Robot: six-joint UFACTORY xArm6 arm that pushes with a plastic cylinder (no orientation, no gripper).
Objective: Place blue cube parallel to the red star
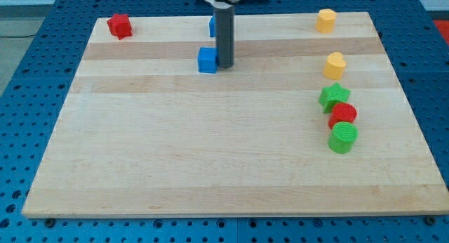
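Note:
The blue cube [207, 60] lies on the wooden board [210, 145] in its upper middle. My tip [224, 65] is right beside the cube, touching its right side. The red star [120, 25] lies at the board's top left corner, far to the left of the cube and a little higher in the view. A second blue block [212, 25] is mostly hidden behind the rod near the board's top edge.
A yellow block [325, 20] sits at the top right and another yellow block [335, 64] below it. A green star [334, 97], a red cylinder [343, 115] and a green cylinder [343, 138] cluster at the right.

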